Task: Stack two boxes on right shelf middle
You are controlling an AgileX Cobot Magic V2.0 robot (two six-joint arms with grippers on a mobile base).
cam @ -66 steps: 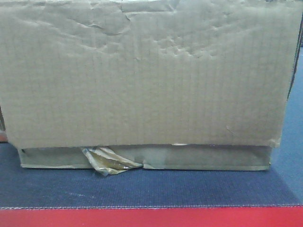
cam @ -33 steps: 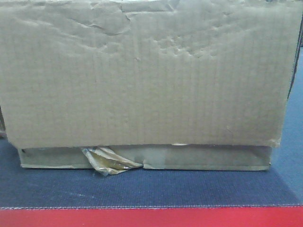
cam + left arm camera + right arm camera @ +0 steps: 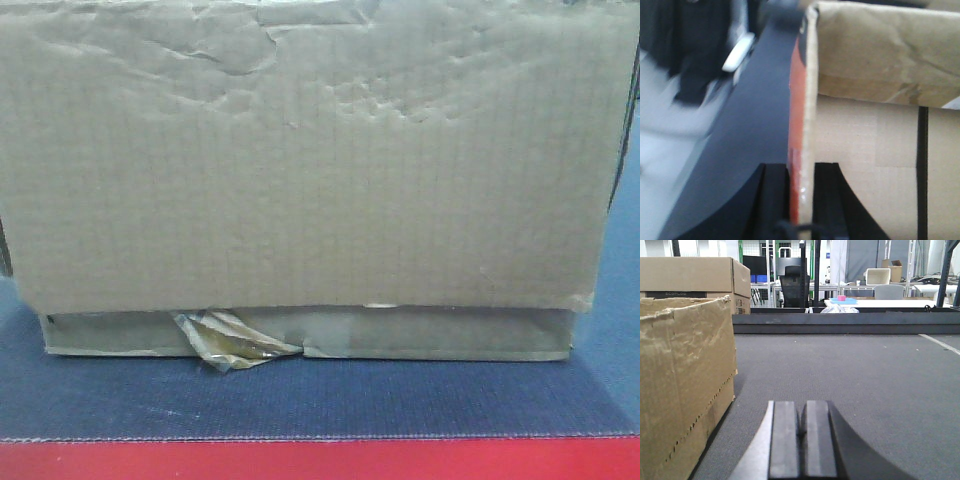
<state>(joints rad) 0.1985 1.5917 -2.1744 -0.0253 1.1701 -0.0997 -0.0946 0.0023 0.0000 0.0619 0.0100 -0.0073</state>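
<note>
Workshop hall at the rear of the right wrist view: white tables, a black chair (image 3: 794, 282), a white bin (image 3: 877, 276) and a blue tray (image 3: 842, 301) carrying a small pink item. Flooring: dark grey mat (image 3: 300, 400) with a red edge (image 3: 320, 460) along its near side, bounded at the back by a dark low rail (image 3: 840, 322). Item one: creased brown carton (image 3: 310, 160), filling the front view and resting on the mat, with its bottom flap set back under the main face. A crumpled tape scrap (image 3: 235, 345), glossy, hangs at the bottom edge left of centre. Item two: torn-rimmed carton (image 3: 685, 390), standing on the mat at the left of the right wrist view, with a perforated line on its side. Item three: plain carton (image 3: 690, 272), behind item two and reaching higher, bearing a dark printed label. Right gripper (image 3: 801, 410): low over bare mat, pads pressed together with nothing between them, just beside item two and apart from it. Left gripper (image 3: 801, 172): black fingers (image 3: 772, 200) set on either side of a thin cardboard panel (image 3: 807, 100) with an orange-red face, clamping it edge-on. Whether that panel belongs to a carton cannot be told. Beyond the panel: a creased brown cardboard face (image 3: 880, 55) above a paler cardboard face (image 3: 865, 170) crossed by a black stripe (image 3: 922, 170).
</note>
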